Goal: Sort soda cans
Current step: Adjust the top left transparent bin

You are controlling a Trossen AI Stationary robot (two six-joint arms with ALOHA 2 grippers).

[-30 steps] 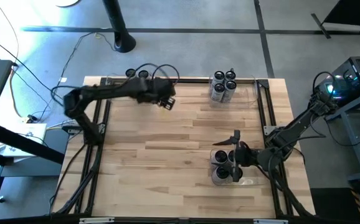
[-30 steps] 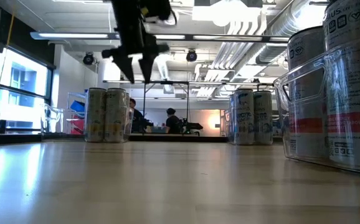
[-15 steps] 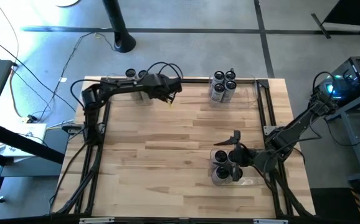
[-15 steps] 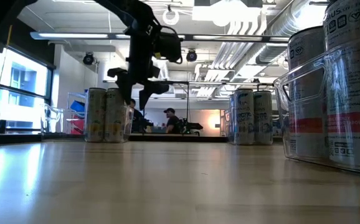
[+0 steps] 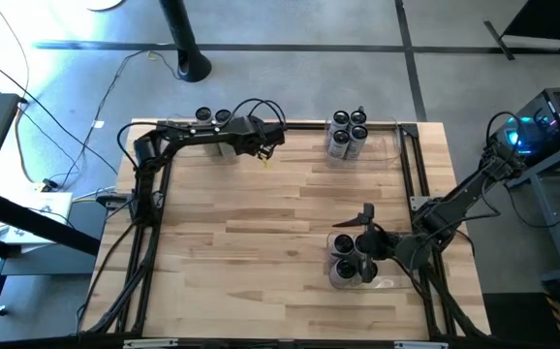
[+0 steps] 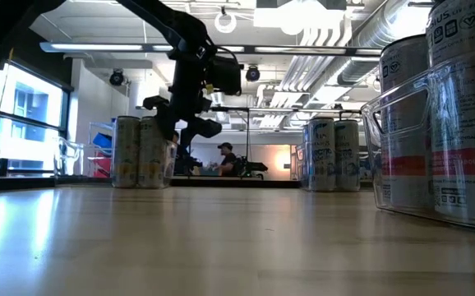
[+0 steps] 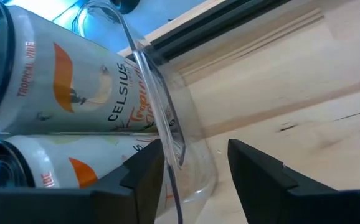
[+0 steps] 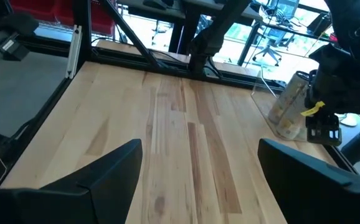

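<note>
L gripper (image 7: 195, 171) jaws astride clear bin wall (image 7: 161, 106), part-closed | cans (image 7: 61, 81) behind | R gripper (image 8: 195, 171) jaws wide

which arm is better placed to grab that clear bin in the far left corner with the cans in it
Left. The left gripper already straddles the clear bin wall, one finger each side, beside its cans. The right gripper hovers open over the near-right bin, far across the table.

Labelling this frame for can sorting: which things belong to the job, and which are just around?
Job:
- soda cans
- clear plastic bins
- left gripper, straddling a bin's wall
- right gripper, open over the near cans

Around:
- cables
- black pole base
- person in the room behind
</note>
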